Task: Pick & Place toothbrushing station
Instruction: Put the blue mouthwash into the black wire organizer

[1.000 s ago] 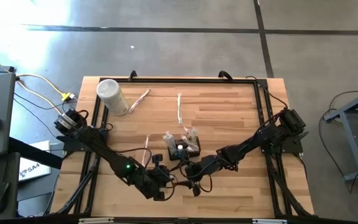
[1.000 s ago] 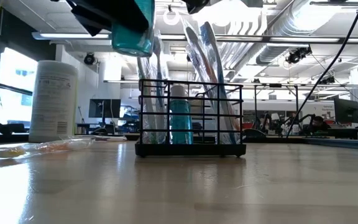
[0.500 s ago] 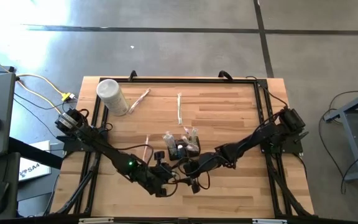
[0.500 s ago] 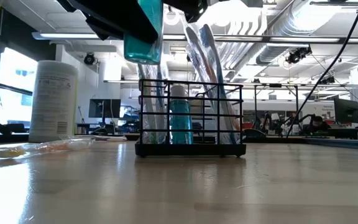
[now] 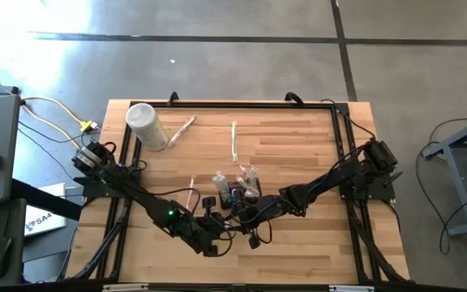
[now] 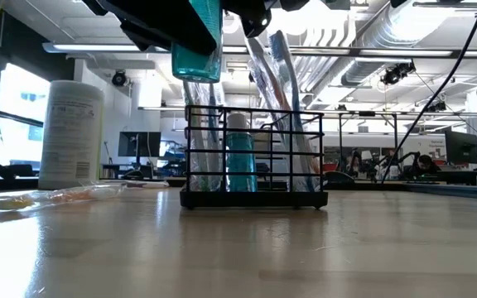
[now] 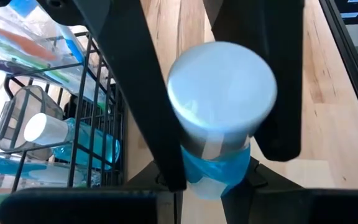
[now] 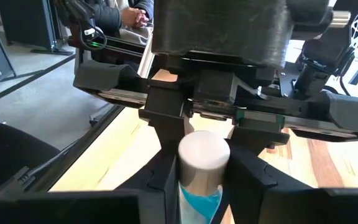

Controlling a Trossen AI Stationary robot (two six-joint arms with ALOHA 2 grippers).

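Observation:
The toothbrushing station (image 5: 242, 193), a black wire holder (image 6: 253, 157), stands on its base mid-table. It holds packaged toothbrushes (image 6: 281, 99) and a teal bottle (image 6: 240, 161). A second teal bottle with a white cap (image 7: 222, 93) hangs in the air (image 6: 197, 41) beside the holder's top. My left gripper (image 7: 210, 183) comes from the near left and is shut on it. My right gripper (image 8: 205, 180) comes from the right and has closed on the same bottle (image 8: 204, 152), facing the left gripper. My left gripper pinches the bottle's teal body (image 7: 216, 171) below the cap between its two fingers, slanting down from the table's near left. The bottle stands upright, cap up, lifted clear of the table and the holder. My right gripper has one finger on each side of the bottle just under the white cap (image 8: 201, 196). It comes almost level from the table's right. Its fingers (image 8: 166, 180) lie across the upright bottle.
A tall white canister (image 5: 146, 126) stands at the far left corner (image 6: 71, 132). Packaged toothbrushes lie on the wood at the far left (image 5: 183, 130), far middle (image 5: 233, 142) and left of the holder (image 5: 191, 191). The near half of the table (image 6: 247, 257) is bare wood.
The held bottle has drifted a little toward the holder with my left gripper, staying upright and clear of the table. My right gripper has edged toward the left gripper and the bottle.

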